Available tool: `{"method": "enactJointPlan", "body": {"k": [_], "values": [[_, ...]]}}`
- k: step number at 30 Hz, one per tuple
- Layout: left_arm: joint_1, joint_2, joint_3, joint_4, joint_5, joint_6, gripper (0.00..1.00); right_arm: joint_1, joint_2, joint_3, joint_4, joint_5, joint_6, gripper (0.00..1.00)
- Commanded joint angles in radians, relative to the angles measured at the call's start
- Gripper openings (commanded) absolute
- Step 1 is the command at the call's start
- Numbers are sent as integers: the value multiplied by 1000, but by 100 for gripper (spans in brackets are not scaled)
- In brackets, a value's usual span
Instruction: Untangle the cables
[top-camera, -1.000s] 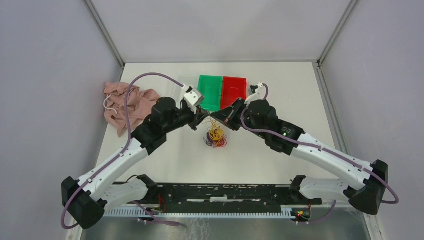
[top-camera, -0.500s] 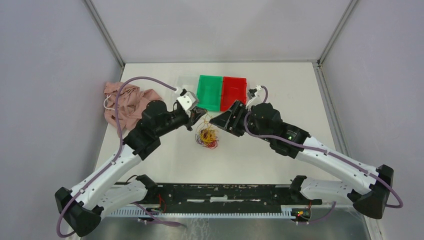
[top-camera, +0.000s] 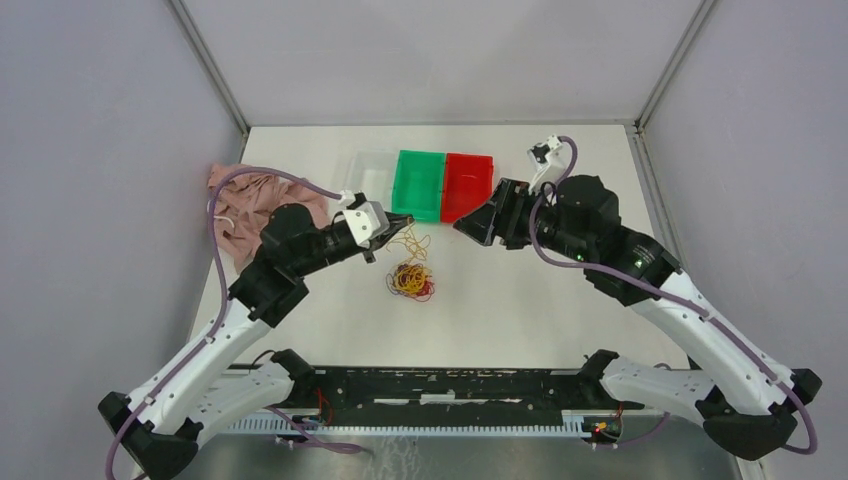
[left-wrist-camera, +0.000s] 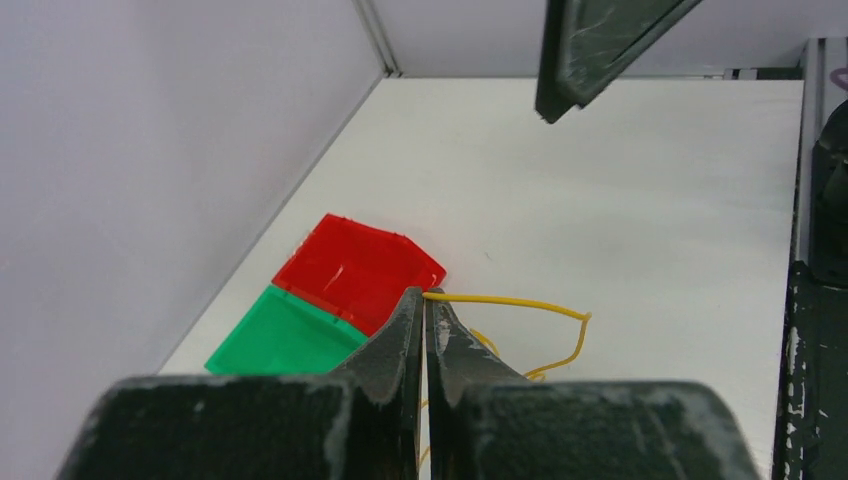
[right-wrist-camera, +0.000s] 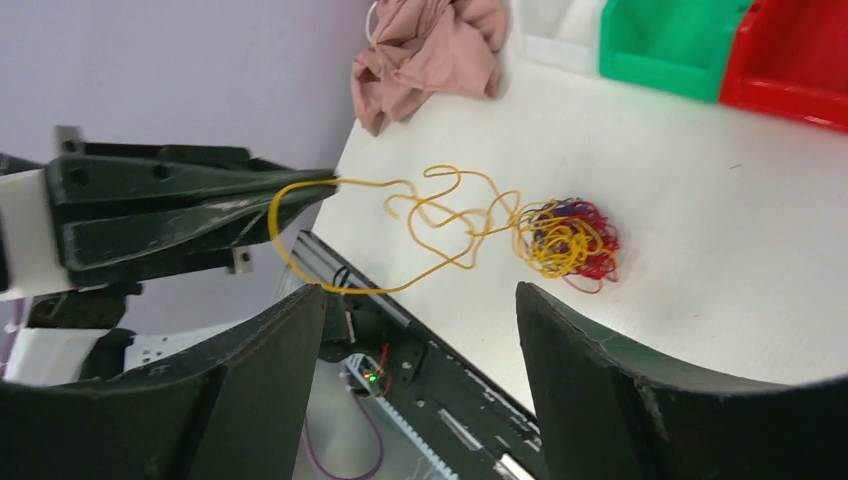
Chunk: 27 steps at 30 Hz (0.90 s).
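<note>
- Pinching a single yellow cable (left-wrist-camera: 520, 300) between fingertips pressed tight together, the left gripper (top-camera: 403, 221) hangs above the white table (top-camera: 530, 300), just in front of the green bin (top-camera: 421, 183).
- From that pinch the yellow strand runs down in loose, wavy loops to the knot of cables (top-camera: 411, 282), a small ball of yellow, red and dark cord lying on the table near its middle, between the two arms and closer to the left one.
- Only the one strand is lifted clear. The rest of the bundle rests on the surface, its colours wound through each other.
- The right gripper (top-camera: 468, 224) is poised off the table in front of the red bin (top-camera: 468, 180), its jaws standing wide apart with nothing between them and no cord touching either finger.
- The two grippers face each other across a short gap, with the knot lying nearer the arm bases than either.
- A crumpled pink cloth (top-camera: 245, 210) sits at the table's left edge, well apart from the cables.
</note>
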Motion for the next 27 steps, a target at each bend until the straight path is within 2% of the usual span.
{"method": "enactJointPlan", "body": {"k": [1, 6, 13, 18, 23, 27], "values": [[3, -20, 90, 29, 92, 66, 7, -61, 41, 46, -41, -44, -120, 77], [4, -11, 139, 17, 125, 45, 7, -66, 125, 44, 109, -201, -131, 82], [4, 9, 166, 16, 140, 28, 7, -60, 175, -6, 311, -284, -75, 91], [3, 33, 190, 16, 148, 36, 7, -24, 238, -16, 352, -291, -66, 92], [2, 62, 243, 17, 154, 28, 8, 30, 334, -5, 378, -234, -60, 91], [3, 68, 278, 16, 158, 17, 7, 55, 400, 3, 382, -152, -60, 87]]}}
